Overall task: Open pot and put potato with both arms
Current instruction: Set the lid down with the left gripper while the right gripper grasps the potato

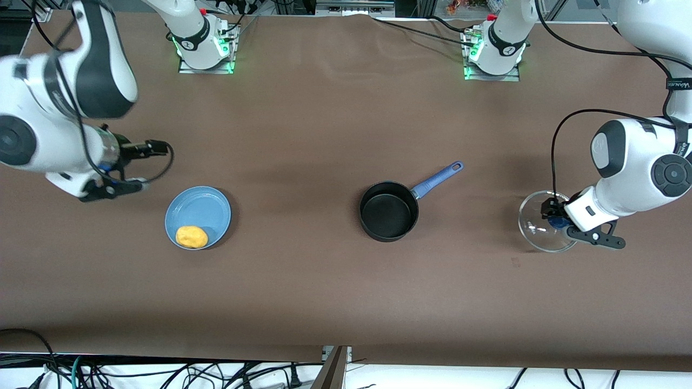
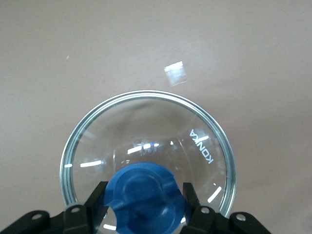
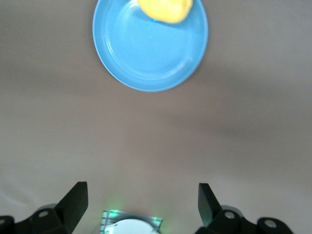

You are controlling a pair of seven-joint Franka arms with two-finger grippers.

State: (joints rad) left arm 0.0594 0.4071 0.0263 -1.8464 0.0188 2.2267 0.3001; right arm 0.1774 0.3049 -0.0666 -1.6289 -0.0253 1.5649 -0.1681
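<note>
The black pot [image 1: 388, 216] stands open mid-table, its blue handle [image 1: 437, 180] pointing toward the left arm's base. The yellow-orange potato [image 1: 192, 236] lies on the light-blue plate [image 1: 203, 208], at the rim nearest the front camera; it also shows in the right wrist view [image 3: 165, 9]. My left gripper [image 1: 556, 216] is shut on the blue knob [image 2: 144, 200] of the glass lid [image 2: 146, 126], held well above the left arm's end of the table. My right gripper [image 1: 100, 190] hangs open and empty over the table beside the plate, toward the right arm's end.
The glass lid [image 1: 532, 229] is well apart from the pot. The plate [image 3: 146, 53] shows only partly in the right wrist view, with the right arm's base [image 3: 129, 226] between the open fingers. Bare brown table lies between plate and pot.
</note>
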